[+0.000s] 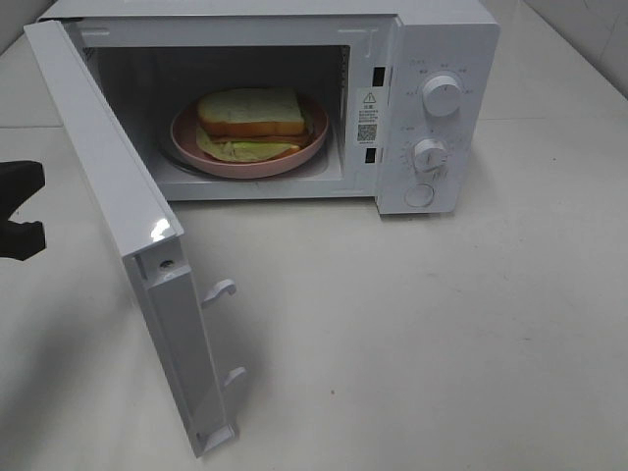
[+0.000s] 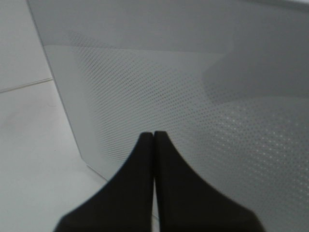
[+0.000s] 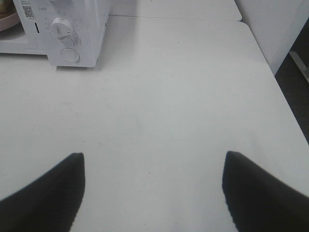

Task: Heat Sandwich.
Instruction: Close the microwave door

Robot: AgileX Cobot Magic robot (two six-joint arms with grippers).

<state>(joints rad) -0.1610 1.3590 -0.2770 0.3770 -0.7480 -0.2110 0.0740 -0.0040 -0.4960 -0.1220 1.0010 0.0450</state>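
Exterior high, sandwich (image 1: pixel 252 113) on plate (image 1: pixel 245 168), door (image 1: pixel 108 186) open

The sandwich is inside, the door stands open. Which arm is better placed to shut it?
Left, likely: the left gripper, shut, sits close behind the door; the right gripper hangs open over the table, farther away.

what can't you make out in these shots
- Exterior high: print around the dials is too small to read.
- Exterior high: left gripper is cut off by the edge; right gripper is outside the frame.
- Left wrist: too close to tell whether the door is touched.
- Right wrist: sandwich out of frame.
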